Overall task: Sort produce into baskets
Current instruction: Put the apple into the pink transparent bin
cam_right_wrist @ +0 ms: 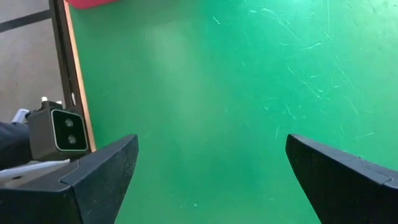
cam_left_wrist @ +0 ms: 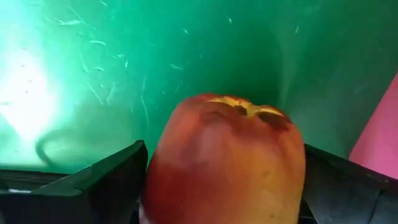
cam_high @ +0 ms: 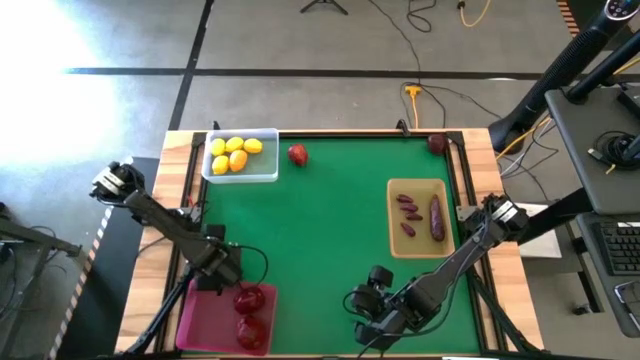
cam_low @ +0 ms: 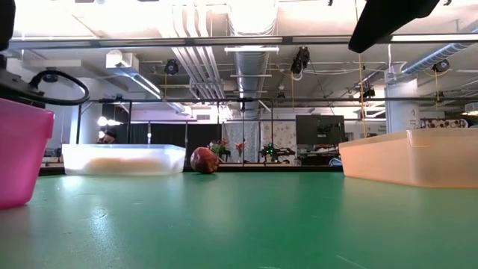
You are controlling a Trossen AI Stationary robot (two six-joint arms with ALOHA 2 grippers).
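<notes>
- We see a matt green tabletop (cam_high: 330, 240), finely scratched, edged in pale wood.
- We see a translucent clear plastic bin (cam_high: 240, 157).
- We see a smooth magenta-pink plastic bin (cam_high: 205, 322).
- We see a smooth, slightly glossy red-orange fruit (cam_left_wrist: 227, 165) between matt dark fingers (cam_left_wrist: 109, 180).

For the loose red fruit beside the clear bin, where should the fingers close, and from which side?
Across the widest middle of the red fruit, coming straight down from above. It is round and sits alone on the green mat, apart from the clear bin, so both sides look free.

Overexposed glare washes the high view's left; foreground fruit (cam_left_wrist: 227, 165) blurred.
</notes>
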